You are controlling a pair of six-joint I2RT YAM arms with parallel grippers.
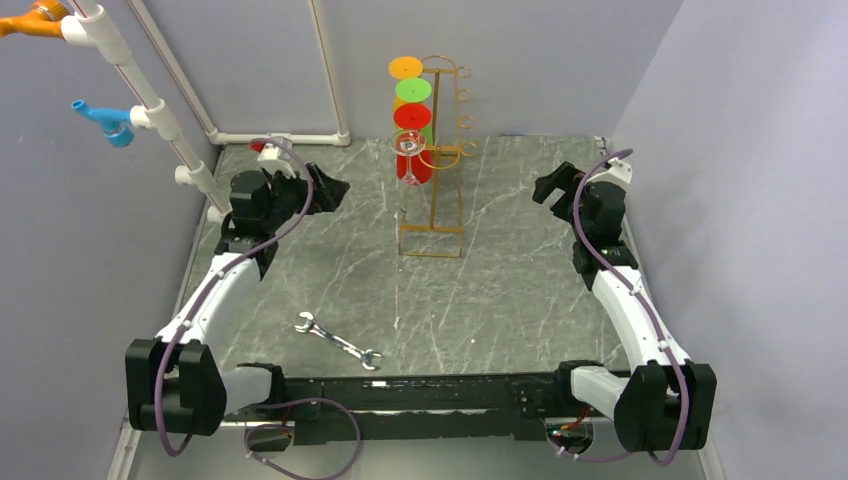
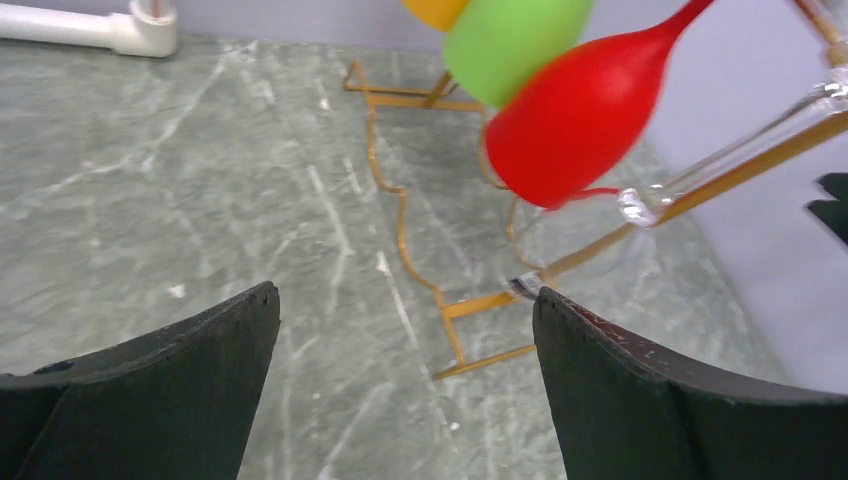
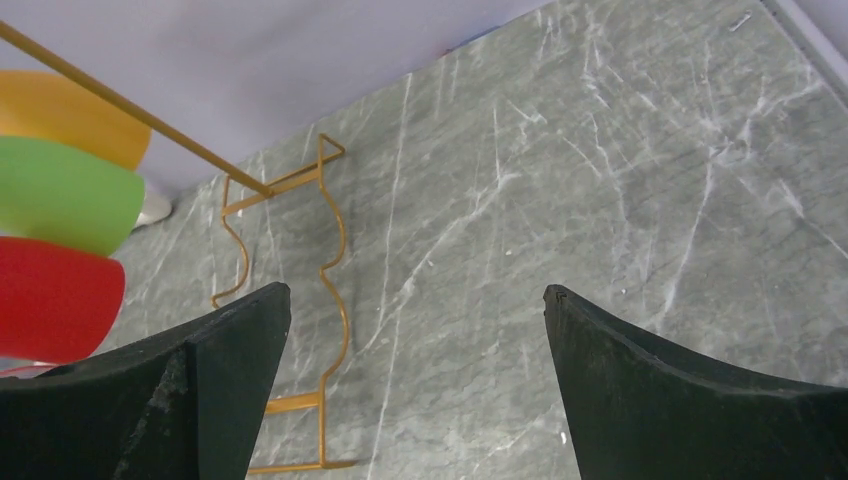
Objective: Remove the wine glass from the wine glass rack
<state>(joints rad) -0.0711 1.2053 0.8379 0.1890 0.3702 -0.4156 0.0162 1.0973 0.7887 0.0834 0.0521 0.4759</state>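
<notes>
The gold wire wine glass rack [image 1: 446,160] stands at the back middle of the table. Several wine glasses hang upside down on its left side: orange [image 1: 405,68], green [image 1: 412,90], red [image 1: 412,116] and a clear one [image 1: 408,148] lowest. My left gripper [image 1: 335,188] is open and empty, left of the rack and apart from it. In the left wrist view the red glass [image 2: 580,110] and the clear glass's stem [image 2: 740,150] lie beyond my left gripper [image 2: 405,300]. My right gripper [image 1: 548,182] is open and empty to the rack's right. The right wrist view shows my right gripper [image 3: 417,295] over bare table, the rack's base [image 3: 335,250] to its left.
A metal wrench [image 1: 338,341] lies on the marble-patterned table [image 1: 500,290] near the front. A white pipe frame [image 1: 150,100] with blue [image 1: 105,120] and orange [image 1: 30,20] fittings runs along the left and back. Grey walls close in on both sides.
</notes>
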